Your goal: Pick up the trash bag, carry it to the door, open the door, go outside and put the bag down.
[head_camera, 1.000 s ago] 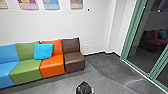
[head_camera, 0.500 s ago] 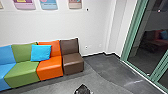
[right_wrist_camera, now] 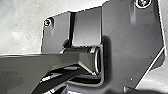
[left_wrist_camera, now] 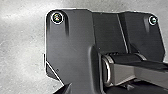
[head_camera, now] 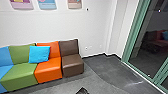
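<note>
Sitting in a row: a blue seat (head_camera: 5, 57), a green seat (head_camera: 18, 75), an orange seat (head_camera: 48, 72) and a brown seat (head_camera: 73, 66), side by side by the wall (head_camera: 57, 27).
Pillow: bright blue (head_camera: 39, 54), leaning on the backs of the green and orange seats.
Black thing: just its top pokes up at the near edge of the head view, near the middle; it may be the trash bag (head_camera: 82, 91), but I can't tell for sure.
Left gripper: I can't tell if it is open or closed, or if it has hold of anything.
Right gripper: can't tell that one either.
Pictures: three hang on the wall (head_camera: 22, 5), above the seats.
Floor: gray (head_camera: 100, 67), with a darker part past a curvy line.
Glass: big and dark (head_camera: 140, 56), in a green frame (head_camera: 133, 31), on the right, with dim seats showing in it.
</note>
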{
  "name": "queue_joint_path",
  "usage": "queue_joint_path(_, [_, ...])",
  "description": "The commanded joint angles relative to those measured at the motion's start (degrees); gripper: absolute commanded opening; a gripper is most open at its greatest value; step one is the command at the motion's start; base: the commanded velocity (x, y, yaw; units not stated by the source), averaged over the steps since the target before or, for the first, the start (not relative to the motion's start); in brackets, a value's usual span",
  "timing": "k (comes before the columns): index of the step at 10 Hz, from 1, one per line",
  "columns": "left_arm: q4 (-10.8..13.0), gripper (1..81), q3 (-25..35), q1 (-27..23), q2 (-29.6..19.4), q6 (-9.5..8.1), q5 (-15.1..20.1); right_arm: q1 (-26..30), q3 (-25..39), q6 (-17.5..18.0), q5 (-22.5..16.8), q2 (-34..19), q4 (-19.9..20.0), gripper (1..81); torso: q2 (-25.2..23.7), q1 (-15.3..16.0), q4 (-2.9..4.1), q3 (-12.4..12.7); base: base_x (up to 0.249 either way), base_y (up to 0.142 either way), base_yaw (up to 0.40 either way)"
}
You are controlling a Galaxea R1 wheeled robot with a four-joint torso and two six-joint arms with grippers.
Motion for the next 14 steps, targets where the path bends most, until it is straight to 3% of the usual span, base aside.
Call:
queue_joint_path(1, [0.53, 81.1, -0.19, -2.04, -0.14, 0.11, 3.17, 1.86, 0.51, 0.05, -3.08, -0.31, -0.48, 81.1, 0.0, 0.05, 0.0, 0.0, 0.148, 0.0, 0.0])
queue_joint_path(14, [0.53, 81.1, -0.19, -1.95, -0.14, 0.03, 3.17, 1.77, 0.6, -0.3, -3.17, -0.31, -0.48, 81.1, 0.0, 0.05, 0.0, 0.0, 0.14, 0.0, 0.0])
